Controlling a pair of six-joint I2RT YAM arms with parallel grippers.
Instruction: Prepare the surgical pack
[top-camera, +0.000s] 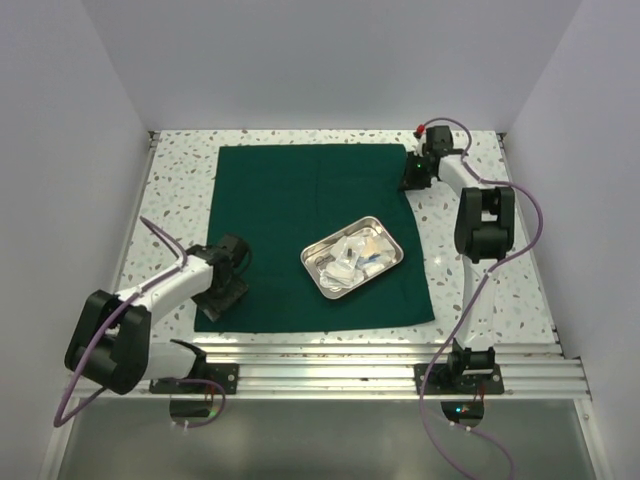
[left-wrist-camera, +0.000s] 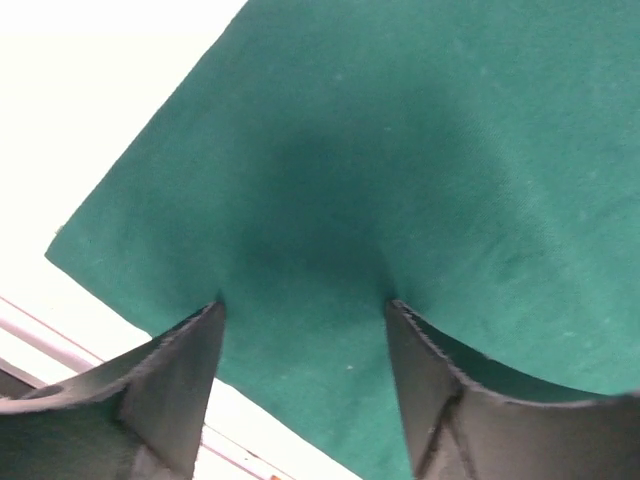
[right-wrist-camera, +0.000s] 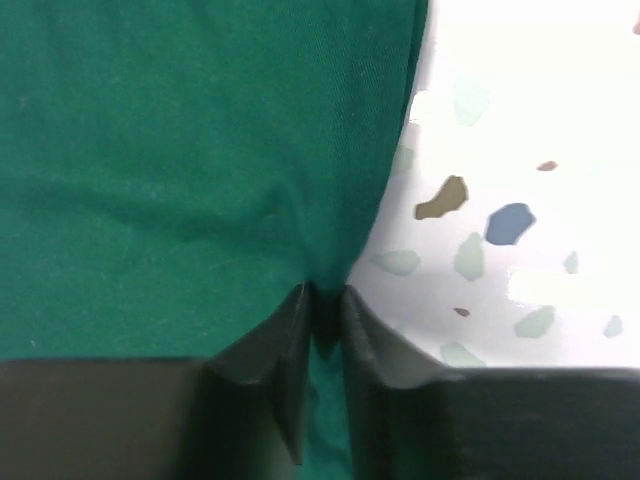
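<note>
Speckled white table (top-camera: 480, 290), plain white walls (top-camera: 60, 150). The dark green cloth sheet (top-camera: 290, 200) lies flat on the table, with a shiny steel tray (top-camera: 316, 276) on top. The right claw (right-wrist-camera: 325, 295) pinches the sheet's far right edge. The left claw (left-wrist-camera: 305, 305) is wide apart over the near left corner. Straightening seems about to start: next, that claw should close on the corner.

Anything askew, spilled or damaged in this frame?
The steel tray sits rotated, right of centre on the green drape; its white packets lie inside it. No spill or tear shows.
</note>
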